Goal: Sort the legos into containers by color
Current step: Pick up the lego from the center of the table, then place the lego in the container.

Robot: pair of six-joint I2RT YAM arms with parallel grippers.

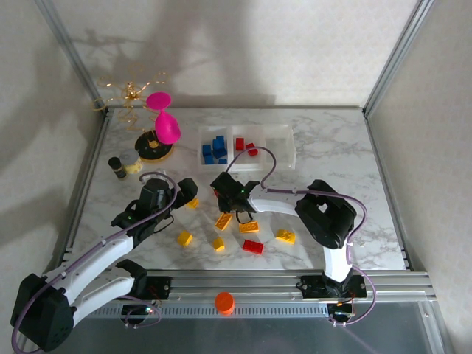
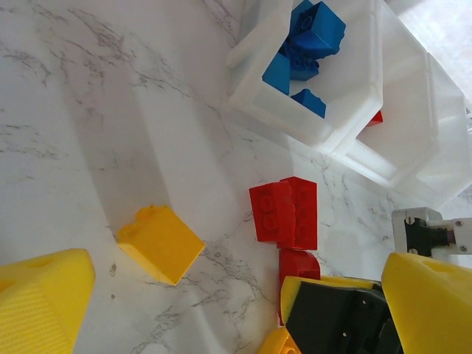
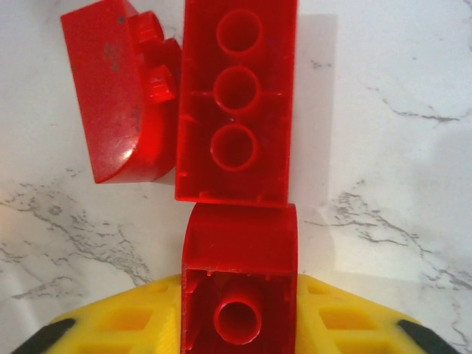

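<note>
My right gripper (image 3: pixel 240 313) is closing on a small red lego (image 3: pixel 240 258) that rests on the marble table, its yellow pads on both sides. Against it lie a long red lego (image 3: pixel 236 103) and a curved red one (image 3: pixel 114 96). From above, the right gripper (image 1: pixel 222 189) is at mid-table in front of the containers (image 1: pixel 284 151). The left bin holds blue legos (image 1: pixel 215 150) and the middle bin red ones (image 1: pixel 247 145). My left gripper (image 1: pixel 184 193) hovers open, with a yellow lego (image 2: pixel 160 242) on the table between its fingers (image 2: pixel 44 306).
Several yellow legos (image 1: pixel 223 220) and a red one (image 1: pixel 252 246) lie scattered toward the front. A pink hourglass shape (image 1: pixel 164 118), a round yellow-black disc (image 1: pixel 156 147) and a small can (image 1: pixel 118 167) stand at the back left. An orange cap (image 1: pixel 224 302) sits on the front rail.
</note>
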